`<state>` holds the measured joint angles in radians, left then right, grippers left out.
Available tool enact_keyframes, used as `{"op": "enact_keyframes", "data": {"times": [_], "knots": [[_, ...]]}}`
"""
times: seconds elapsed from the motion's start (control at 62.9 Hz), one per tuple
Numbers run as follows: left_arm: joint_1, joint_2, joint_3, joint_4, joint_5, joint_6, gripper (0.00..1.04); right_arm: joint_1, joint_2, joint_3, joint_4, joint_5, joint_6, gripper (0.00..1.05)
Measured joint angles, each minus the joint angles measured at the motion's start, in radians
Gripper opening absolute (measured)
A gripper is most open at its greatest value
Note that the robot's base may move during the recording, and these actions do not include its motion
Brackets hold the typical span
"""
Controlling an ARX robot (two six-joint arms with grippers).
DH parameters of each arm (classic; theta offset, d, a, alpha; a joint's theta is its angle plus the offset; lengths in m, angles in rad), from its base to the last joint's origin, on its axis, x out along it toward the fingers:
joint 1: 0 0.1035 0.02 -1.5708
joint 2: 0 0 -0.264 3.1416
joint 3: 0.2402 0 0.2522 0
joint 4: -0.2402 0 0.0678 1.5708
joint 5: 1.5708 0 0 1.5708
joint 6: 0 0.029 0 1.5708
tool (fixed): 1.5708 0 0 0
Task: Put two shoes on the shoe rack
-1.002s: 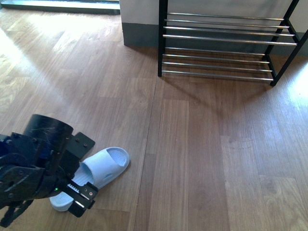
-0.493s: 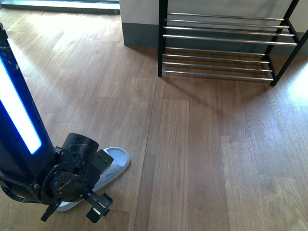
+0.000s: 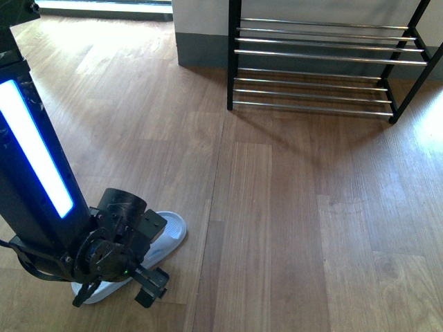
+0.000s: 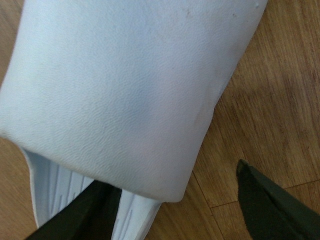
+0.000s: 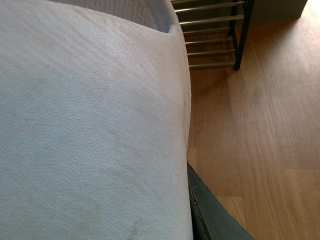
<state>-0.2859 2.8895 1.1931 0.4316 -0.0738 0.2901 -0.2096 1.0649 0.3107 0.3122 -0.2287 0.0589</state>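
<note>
Lying sole-down by the robot's left side, well apart from the rack (image 3: 325,52), the slide (image 3: 169,228) is the only shoe the front view shows. The left fingers (image 4: 265,205) are spread wide either side of its strap (image 4: 125,90) and grip nothing, likely set to close across it. A pale pebbled surface (image 5: 90,125), perhaps a second slide, fills the right wrist view. I cannot tell how the right fingers stand.

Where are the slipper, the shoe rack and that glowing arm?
slipper (image 3: 173,227), front view, on its toe end.
shoe rack (image 3: 234,62), front view, on its black left post.
left arm (image 3: 34,155), front view, on its blue light strip.
</note>
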Motion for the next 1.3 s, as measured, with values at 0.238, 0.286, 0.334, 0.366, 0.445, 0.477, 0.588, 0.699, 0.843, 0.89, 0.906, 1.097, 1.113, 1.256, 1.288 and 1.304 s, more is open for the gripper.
{"op": "enact_keyframes", "data": {"times": [0.238, 0.286, 0.334, 0.366, 0.445, 0.477, 0.588, 0.699, 0.843, 0.89, 0.906, 1.097, 1.113, 1.256, 1.288, 1.304], "knots": [[-0.008, 0.021, 0.016, 0.000, 0.010, -0.018, 0.35, 0.000, 0.000, 0.000, 0.000, 0.000, 0.000, 0.02], [-0.008, 0.022, 0.016, 0.004, 0.010, -0.024, 0.28, 0.000, 0.000, 0.000, 0.000, 0.000, 0.000, 0.02], [-0.008, 0.022, 0.016, 0.012, 0.010, -0.031, 0.19, 0.000, 0.000, 0.000, 0.000, 0.000, 0.000, 0.02], [-0.009, 0.022, 0.016, 0.016, 0.010, -0.034, 0.12, 0.000, 0.000, 0.000, 0.000, 0.000, 0.000, 0.02], [-0.009, 0.021, 0.013, 0.033, 0.003, -0.046, 0.02, 0.000, 0.000, 0.000, 0.000, 0.000, 0.000, 0.02], [-0.009, 0.020, 0.009, 0.039, 0.003, -0.052, 0.02, 0.000, 0.000, 0.000, 0.000, 0.000, 0.000, 0.02], [-0.006, -0.006, -0.022, 0.061, 0.001, -0.074, 0.02, 0.000, 0.000, 0.000, 0.000, 0.000, 0.000, 0.02], [0.001, -0.068, -0.063, 0.087, -0.008, -0.107, 0.02, 0.000, 0.000, 0.000, 0.000, 0.000, 0.000, 0.02], [0.025, -0.218, -0.129, 0.120, -0.033, -0.145, 0.02, 0.000, 0.000, 0.000, 0.000, 0.000, 0.000, 0.02], [0.034, -0.269, -0.150, 0.124, -0.048, -0.154, 0.02, 0.000, 0.000, 0.000, 0.000, 0.000, 0.000, 0.02], [0.040, -0.305, -0.166, 0.127, -0.058, -0.160, 0.02, 0.000, 0.000, 0.000, 0.000, 0.000, 0.000, 0.02], [0.074, -0.571, -0.315, 0.154, -0.111, -0.176, 0.02, 0.000, 0.000, 0.000, 0.000, 0.000, 0.000, 0.02], [0.076, -0.591, -0.327, 0.154, -0.113, -0.177, 0.02, 0.000, 0.000, 0.000, 0.000, 0.000, 0.000, 0.02], [0.094, -0.925, -0.530, 0.153, -0.157, -0.179, 0.02, 0.000, 0.000, 0.000, 0.000, 0.000, 0.000, 0.02], [0.098, -0.996, -0.565, 0.139, -0.167, -0.175, 0.02, 0.000, 0.000, 0.000, 0.000, 0.000, 0.000, 0.02], [0.099, -1.018, -0.575, 0.134, -0.170, -0.175, 0.02, 0.000, 0.000, 0.000, 0.000, 0.000, 0.000, 0.02]]}}
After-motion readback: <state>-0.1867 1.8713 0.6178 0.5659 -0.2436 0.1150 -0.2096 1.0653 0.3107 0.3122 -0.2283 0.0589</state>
